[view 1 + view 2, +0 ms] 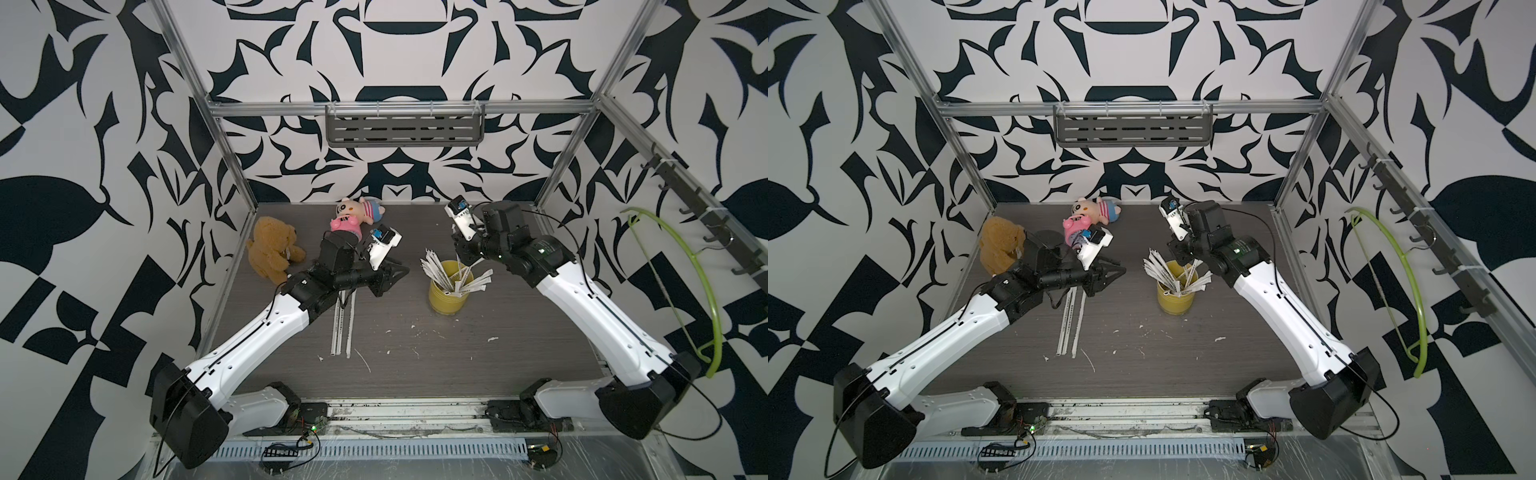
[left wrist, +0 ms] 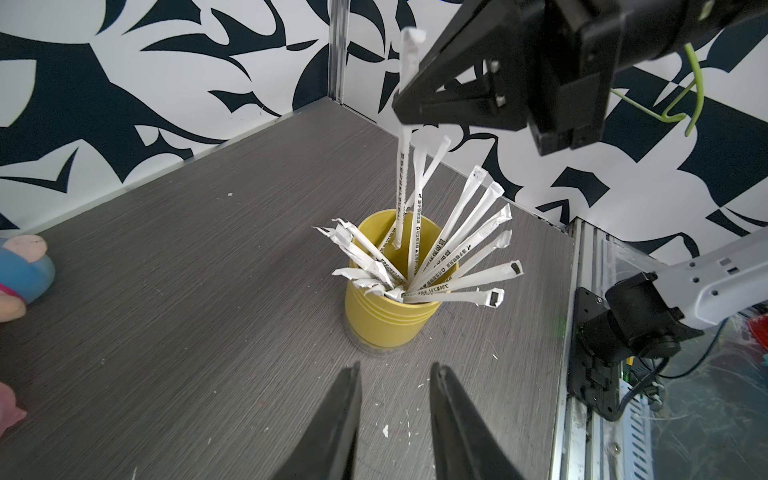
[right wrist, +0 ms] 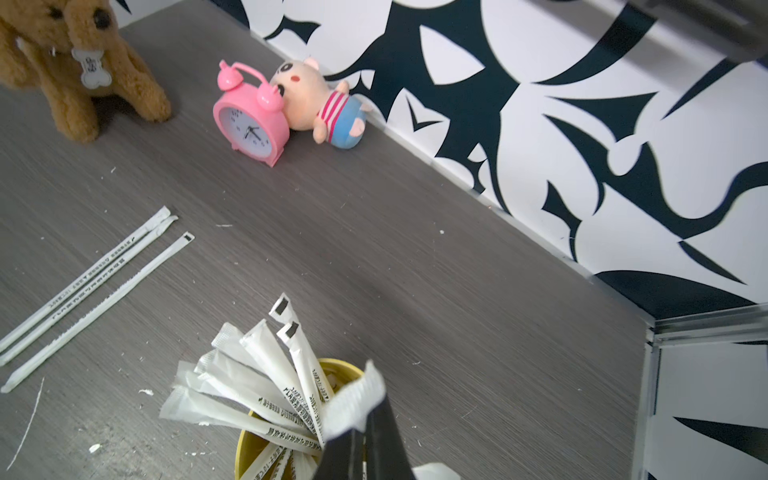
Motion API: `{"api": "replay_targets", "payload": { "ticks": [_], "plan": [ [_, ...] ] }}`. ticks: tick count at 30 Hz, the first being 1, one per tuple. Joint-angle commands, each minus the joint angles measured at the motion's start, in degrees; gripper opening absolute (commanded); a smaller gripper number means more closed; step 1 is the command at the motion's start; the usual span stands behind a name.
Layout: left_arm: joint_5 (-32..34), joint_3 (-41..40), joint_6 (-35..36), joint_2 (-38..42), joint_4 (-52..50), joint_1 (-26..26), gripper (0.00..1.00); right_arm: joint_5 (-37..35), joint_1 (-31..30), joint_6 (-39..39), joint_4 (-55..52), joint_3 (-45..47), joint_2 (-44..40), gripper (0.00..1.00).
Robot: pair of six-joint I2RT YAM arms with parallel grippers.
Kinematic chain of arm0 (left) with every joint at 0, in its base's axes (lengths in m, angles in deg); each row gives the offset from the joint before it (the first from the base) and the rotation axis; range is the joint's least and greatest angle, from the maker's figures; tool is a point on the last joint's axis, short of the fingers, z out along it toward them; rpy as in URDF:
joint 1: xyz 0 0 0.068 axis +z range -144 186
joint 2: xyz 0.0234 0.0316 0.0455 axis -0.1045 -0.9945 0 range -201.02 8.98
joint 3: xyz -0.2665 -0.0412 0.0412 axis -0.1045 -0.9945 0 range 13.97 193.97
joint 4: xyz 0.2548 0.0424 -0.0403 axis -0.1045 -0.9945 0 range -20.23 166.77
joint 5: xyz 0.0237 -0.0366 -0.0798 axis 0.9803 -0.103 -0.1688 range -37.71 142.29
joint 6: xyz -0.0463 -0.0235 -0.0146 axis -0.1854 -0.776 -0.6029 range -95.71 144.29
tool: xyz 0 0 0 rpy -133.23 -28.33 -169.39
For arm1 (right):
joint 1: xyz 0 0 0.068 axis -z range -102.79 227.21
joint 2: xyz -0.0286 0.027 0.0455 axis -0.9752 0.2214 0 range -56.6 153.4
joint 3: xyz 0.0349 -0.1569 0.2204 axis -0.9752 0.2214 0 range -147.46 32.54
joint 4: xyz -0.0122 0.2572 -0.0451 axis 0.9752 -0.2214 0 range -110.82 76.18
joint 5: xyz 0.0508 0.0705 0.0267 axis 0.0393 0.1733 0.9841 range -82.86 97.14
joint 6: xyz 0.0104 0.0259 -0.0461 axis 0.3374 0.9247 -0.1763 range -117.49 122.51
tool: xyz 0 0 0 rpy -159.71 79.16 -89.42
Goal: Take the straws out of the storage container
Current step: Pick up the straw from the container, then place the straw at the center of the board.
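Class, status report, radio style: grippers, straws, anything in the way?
Right gripper shut on one straw, its lower end inside the yellow cup. Left gripper open, empty, short of cup. Three straws out on table. Nothing blocking the lift.

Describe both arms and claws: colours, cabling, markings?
The left arm and right arm match: white shells on the long links, black joints and wrists, a thin black cable along each white link. A white camera block sits at each wrist. The left claw and right claw are black with tapered, pointed fingers.
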Motion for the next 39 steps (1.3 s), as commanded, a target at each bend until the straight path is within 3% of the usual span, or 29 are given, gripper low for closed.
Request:
{"api": "replay_targets", "payload": {
  "ticks": [1,11,18,24,31,39],
  "plan": [
    [0.51,1.29,-1.73,1.73,0.09,0.10,0.34,-1.89,-0.69,3.50,0.41,-7.07,-1.86,0.02],
    [7.69,5.72,-5.93,5.94,-10.58,0.07,0.34,-2.31,-5.96,14.00,-11.22,-23.55,0.32,0.00],
    [18.67,9.46,-6.72,12.69,-26.22,0.12,0.42,11.43,-9.59,28.23,-21.99,-37.43,9.59,0.00],
    [26.33,9.11,-8.71,15.04,-40.63,0.42,0.44,22.82,-12.18,38.13,-21.46,-34.90,19.36,0.00],
    [22.50,2.93,-10.51,18.10,-41.97,5.91,0.47,31.15,-15.09,44.21,-19.09,-35.81,33.62,0.00],
    [14.26,-1.06,-8.61,17.05,-40.54,16.31,0.47,36.00,-16.14,50.88,-15.62,-41.54,49.37,0.00]
  ]
}}
